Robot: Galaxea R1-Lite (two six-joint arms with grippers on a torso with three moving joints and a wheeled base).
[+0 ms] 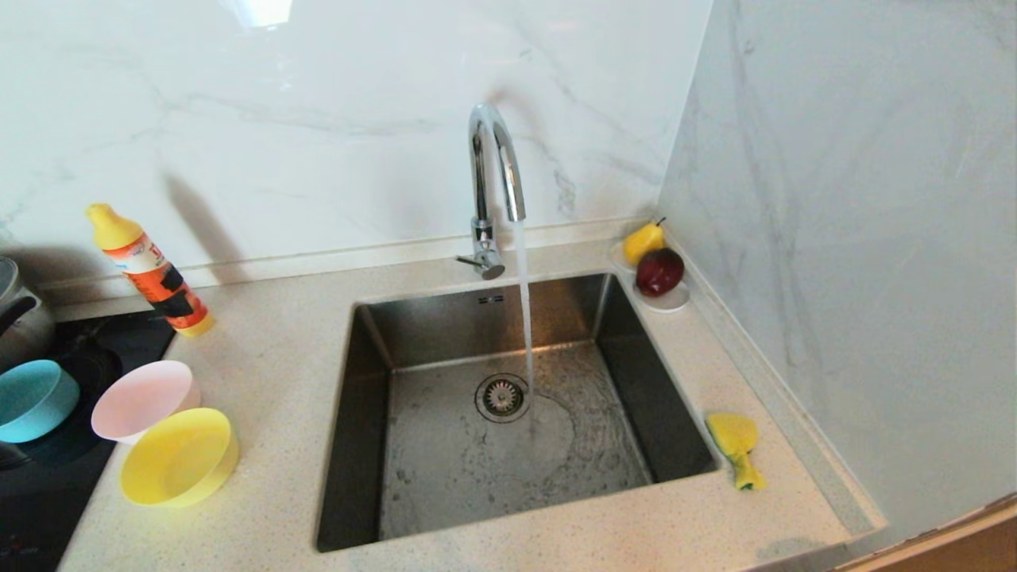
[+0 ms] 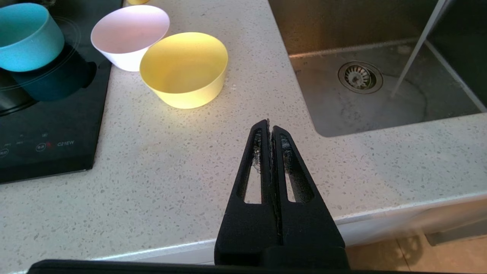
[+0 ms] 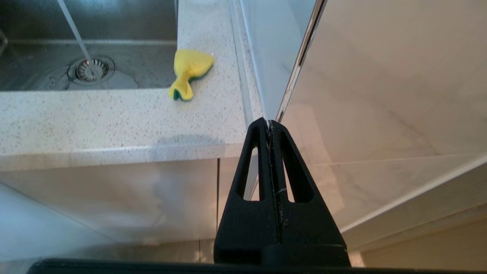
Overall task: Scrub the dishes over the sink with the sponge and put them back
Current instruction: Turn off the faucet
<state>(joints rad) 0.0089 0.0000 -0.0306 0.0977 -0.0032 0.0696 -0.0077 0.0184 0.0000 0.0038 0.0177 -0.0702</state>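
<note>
- The sink (image 1: pixel 445 485) is set in the counter (image 1: pixel 270 373), the tap (image 1: pixel 493 183) behind it
- Three bowls (image 1: pixel 179 457) cluster left of the sink
- The sponge (image 1: pixel 737 446) lies on the counter just right of it
- A fruit saucer (image 1: pixel 666 300) sits at the back right corner

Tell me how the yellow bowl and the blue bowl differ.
The yellow bowl sits on the speckled counter nearest the sink; the blue bowl rests on the black cooktop, farthest from it. The yellow bowl touches the pink bowl; the blue one stands apart. Both are round, empty and similar in size.
</note>
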